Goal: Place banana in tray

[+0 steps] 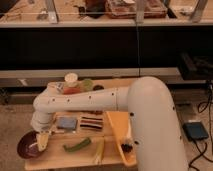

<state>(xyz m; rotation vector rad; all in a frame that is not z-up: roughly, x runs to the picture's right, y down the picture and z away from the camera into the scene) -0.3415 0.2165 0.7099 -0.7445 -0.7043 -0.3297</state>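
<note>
The banana (99, 151), slim and pale yellow, lies on the wooden table near its front edge, just left of the tray. The tray (119, 131) is an orange-yellow bin at the table's right, partly hidden by my white arm; a small dark item lies in its near end. My gripper (44, 138) hangs from the arm's end at the table's left edge, over the rim of a dark maroon bowl (26, 146), well left of the banana and apart from it. The banana is not held.
A curved green vegetable (77, 145) lies between gripper and banana. A blue pad (66, 123) and a dark striped item (91, 123) sit mid-table. A cup (71, 79), a round fruit (87, 84) and a red item stand at the back. Shelving rises behind.
</note>
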